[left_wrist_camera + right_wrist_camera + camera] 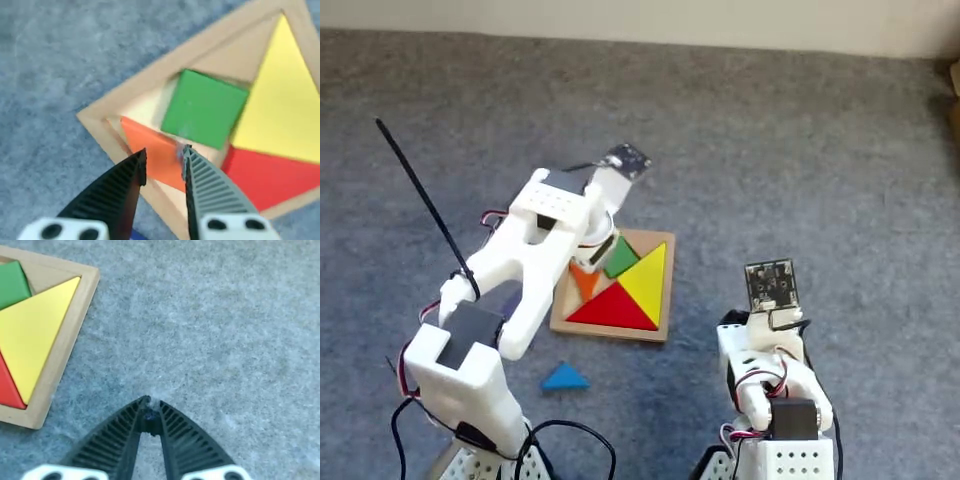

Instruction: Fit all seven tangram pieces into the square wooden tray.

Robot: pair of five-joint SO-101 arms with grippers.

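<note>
Smooth matt pale wooden square tray (62,340), smooth painted green square piece (202,110), fuzzy grey cloth counter (225,315), ribbed black plastic right pincer (150,401)

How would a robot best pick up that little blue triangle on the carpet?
Probably from straight above. The blue triangle lies flat on the carpet, so only its thin edges offer hold: one finger on the long edge, the other against the opposite corner.

- You're working on a grey carpeted table (800,150).
- The square wooden tray (669,290) sits mid-table.
- A blue triangle (564,377) lies near it, towards the arms' bases.
</note>
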